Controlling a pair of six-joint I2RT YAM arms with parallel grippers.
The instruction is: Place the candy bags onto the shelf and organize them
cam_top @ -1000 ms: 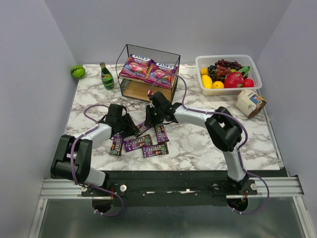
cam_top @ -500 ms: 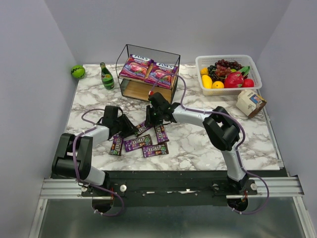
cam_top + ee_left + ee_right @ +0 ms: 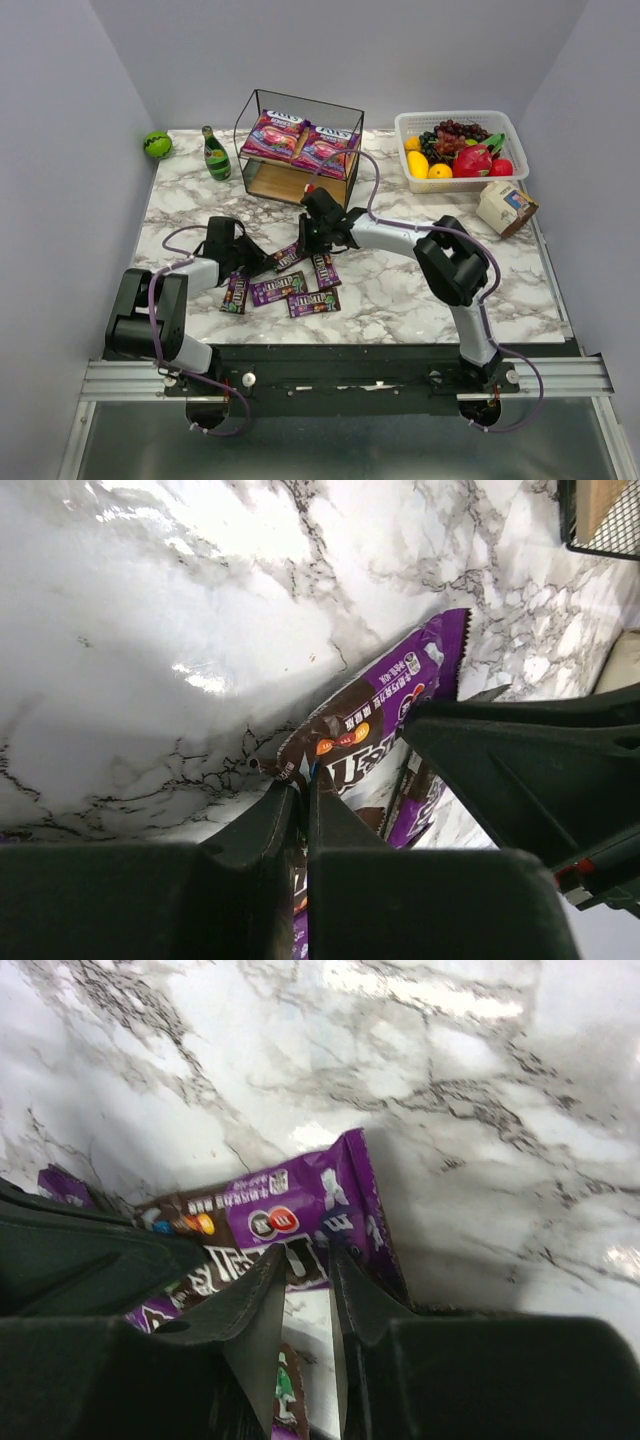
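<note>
While the left gripper (image 3: 303,785) clamps one end of the narrow purple-brown M&M's packet (image 3: 370,730), left of tabletop centre, we cannot tell whether the right gripper (image 3: 307,1255), fingers nearly together, holds it; we release one side before lifting to the far-edge black wire shelf (image 3: 272,180).

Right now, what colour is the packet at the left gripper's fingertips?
The M&M's packet is purple with a dark brown band, best seen in the left wrist view.
</note>
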